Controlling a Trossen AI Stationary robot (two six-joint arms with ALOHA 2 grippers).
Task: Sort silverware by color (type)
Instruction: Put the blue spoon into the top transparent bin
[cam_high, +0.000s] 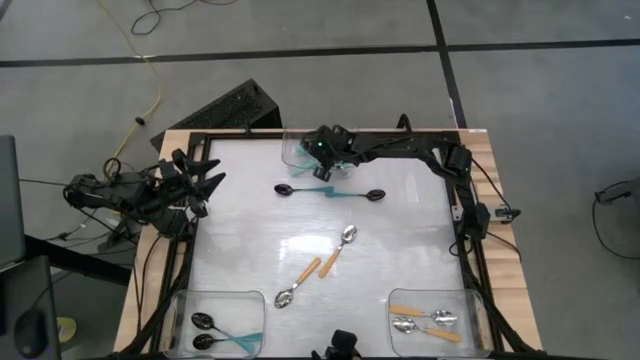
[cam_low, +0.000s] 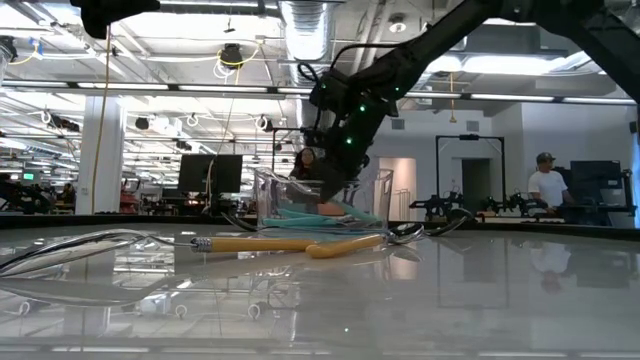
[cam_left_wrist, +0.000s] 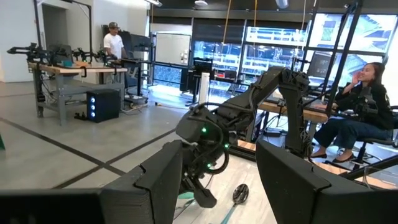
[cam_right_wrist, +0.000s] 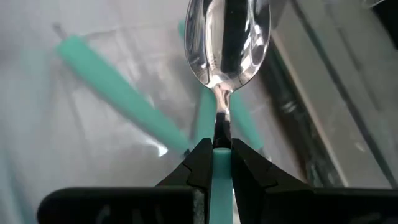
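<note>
A silver spoon with a teal handle (cam_right_wrist: 225, 56) is pinched at its neck between the closed fingers of the right gripper (cam_right_wrist: 222, 152), bowl pointing away from the wrist; we read this hold as chosen so that the spoon hangs straight for release. The gripper (cam_high: 322, 152) hovers over the clear bin at the table's far edge (cam_high: 291, 157), where other teal handles (cam_right_wrist: 115, 93) already lie, so we judge the spoon is about to join its kind. Just outside that bin, two black-bowled spoons with teal handles (cam_high: 330, 191) lie on the table (cam_high: 240, 230), not yet sorted. Near the table's middle lie two orange-handled spoons (cam_high: 318, 267), also waiting. The near corner bins show the scheme: black bowls with teal handles in the left bin (cam_high: 222, 331), silver bowls with orange handles in the right bin (cam_high: 428, 322). The left gripper (cam_high: 200, 185) hovers at the table's left edge, its fingers (cam_left_wrist: 158, 180) partly open and holding nothing; we take this arm to be waiting.
</note>
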